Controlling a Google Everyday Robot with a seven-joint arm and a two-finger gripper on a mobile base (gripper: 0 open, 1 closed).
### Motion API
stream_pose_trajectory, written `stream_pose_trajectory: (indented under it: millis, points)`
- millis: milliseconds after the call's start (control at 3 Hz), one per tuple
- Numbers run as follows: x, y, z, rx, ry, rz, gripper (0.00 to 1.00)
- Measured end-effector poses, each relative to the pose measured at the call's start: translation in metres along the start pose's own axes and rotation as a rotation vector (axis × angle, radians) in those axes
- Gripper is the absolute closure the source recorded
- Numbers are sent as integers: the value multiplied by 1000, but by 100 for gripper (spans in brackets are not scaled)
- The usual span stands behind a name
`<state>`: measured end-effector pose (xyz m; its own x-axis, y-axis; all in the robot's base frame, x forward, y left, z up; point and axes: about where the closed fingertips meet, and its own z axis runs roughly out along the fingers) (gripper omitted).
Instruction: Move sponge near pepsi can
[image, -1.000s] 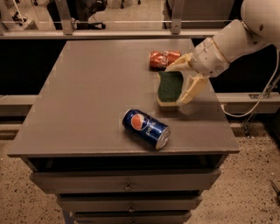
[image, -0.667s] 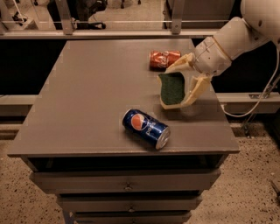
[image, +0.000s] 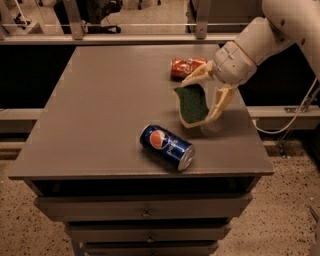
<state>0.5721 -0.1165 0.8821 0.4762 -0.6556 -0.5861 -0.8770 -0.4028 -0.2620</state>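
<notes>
White rounded arm (image: 260, 40); cream-fingered gripper (image: 196, 104) at mid-right.

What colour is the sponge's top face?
Dark green, camera view; the sponge sits in the gripper over the table.

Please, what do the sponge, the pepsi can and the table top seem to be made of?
The sponge: matte, dark green scrub fibre over pale yellow foam edge. It is clamped in the tool, above the table's right side. The pepsi can: thin metal, likely aluminium; glossy printed wall, bare silver end. The table: matte grey-brown top, maybe laminate or painted wood; cannot tell.
</notes>
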Motion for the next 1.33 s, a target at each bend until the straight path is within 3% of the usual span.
stream_pose_trajectory:
  millis: [333,667,1333]
  points:
    - [-9,-4,18,-30,-34,-41,100]
    - [-13,-3,28,-55,-44,-54,84]
    - [-14,-3,34,-78,-40,-66,36]
